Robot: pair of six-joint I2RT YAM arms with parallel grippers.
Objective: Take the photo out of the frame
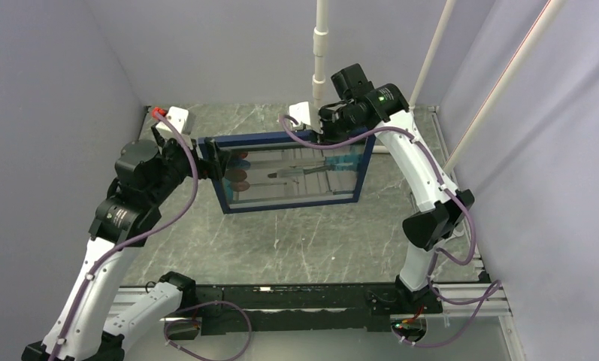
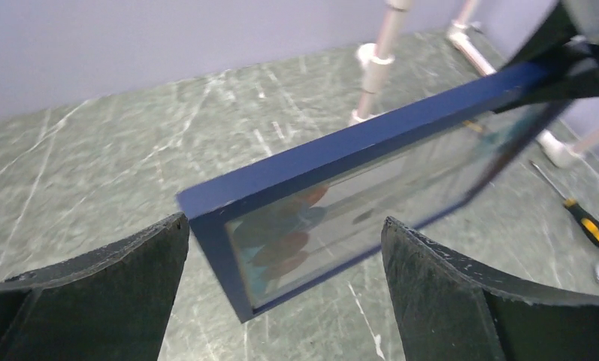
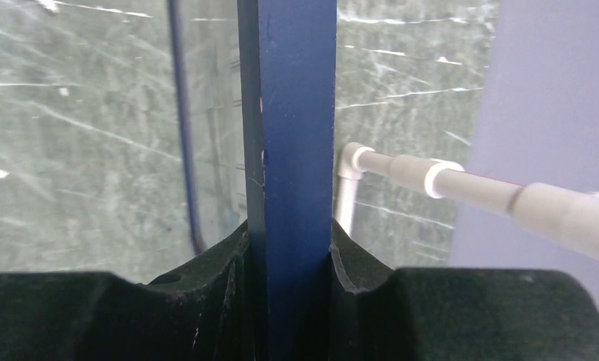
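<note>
**Step in hand:** frame secured, photo not yet freed.

**Frame** (image 2: 341,150), one. Navy, held tilted above the table (image 1: 281,248). Whether its lower edge touches the table cannot be told.

**Photo** (image 2: 300,242), one. Inside the frame, with its reddish balls showing at the frame's left end.

**Right gripper** (image 3: 288,259), one. On the frame's far long side, right of its middle, with its fingers clamped on either face of the navy edge.

**Left gripper** (image 2: 285,226), one. At the frame's left end, with its fingers spread wide. The corner stands between them and neither finger touches it.

**Screwdriver** (image 2: 588,224), one. On the table beyond the frame's right end, well apart from it.

**White pipes** (image 1: 321,53), three in the top view. All are behind and to the right of the frame.

**Next move, as judged:** the left fingers should probably close on the left end or get at the backing. The right grip has to stay firm, or the frame may swing or slip.
</note>
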